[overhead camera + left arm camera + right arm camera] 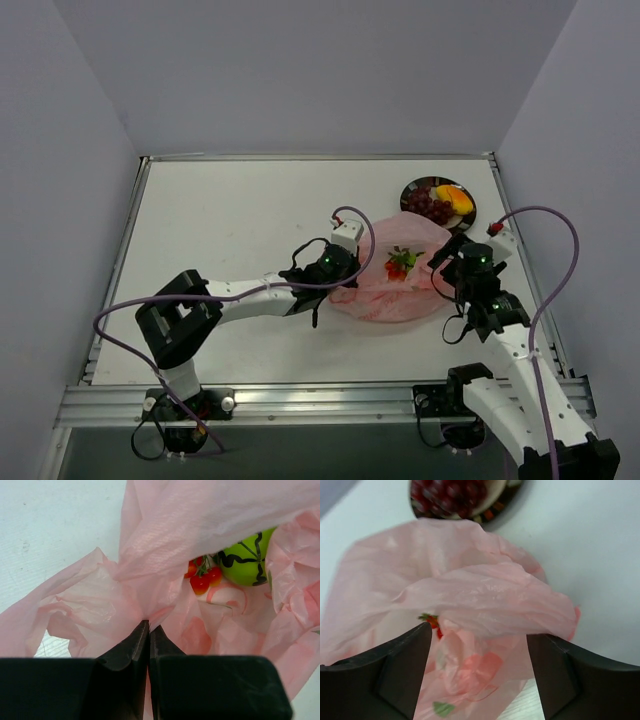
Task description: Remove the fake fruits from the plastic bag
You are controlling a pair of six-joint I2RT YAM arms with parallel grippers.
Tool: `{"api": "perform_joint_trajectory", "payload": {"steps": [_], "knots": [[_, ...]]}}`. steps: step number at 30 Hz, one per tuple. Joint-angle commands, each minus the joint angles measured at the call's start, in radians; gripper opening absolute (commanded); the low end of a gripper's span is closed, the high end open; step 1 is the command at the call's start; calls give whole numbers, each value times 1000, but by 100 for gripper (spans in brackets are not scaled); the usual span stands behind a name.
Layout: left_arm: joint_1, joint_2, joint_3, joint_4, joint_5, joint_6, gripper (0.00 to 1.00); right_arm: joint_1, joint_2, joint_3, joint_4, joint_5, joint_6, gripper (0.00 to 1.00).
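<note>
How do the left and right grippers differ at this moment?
The left gripper has its fingers shut, pinching a fold of the plastic bag; the right gripper has its fingers wide open, gripping nothing. The left gripper is at the bag's left side, the right gripper at its right. Both face the bag.

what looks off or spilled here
Nothing spilled or damaged. The pink plastic bag lies crumpled, one edge pinched in the shut left gripper; a green fruit and a red fruit sit inside it. Grapes rest on the black plate.
</note>
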Motion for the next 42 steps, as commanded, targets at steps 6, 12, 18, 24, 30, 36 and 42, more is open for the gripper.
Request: {"api": "perform_joint_trajectory", "payload": {"steps": [6, 12, 18, 24, 30, 36, 42], "knots": [[-23, -13, 14, 67, 21, -17, 2, 42, -74, 232, -128, -124, -121, 44], [-27, -22, 8, 72, 17, -12, 2, 214, 62, 261, -125, -199, -138, 10], [-27, -30, 3, 79, 18, 3, 2, 318, 228, 226, -61, -93, -225, 24], [-26, -32, 6, 75, 37, 43, 2, 320, 356, 236, -16, 9, -256, 39], [-18, -22, 14, 92, 49, 49, 2, 323, 468, 238, 44, 62, -258, 42], [-10, -21, 11, 104, 60, 46, 2, 323, 545, 249, 91, 180, -264, 42], [-4, -19, 5, 118, 70, 38, 3, 323, 594, 247, 134, 232, -276, 42]]}}
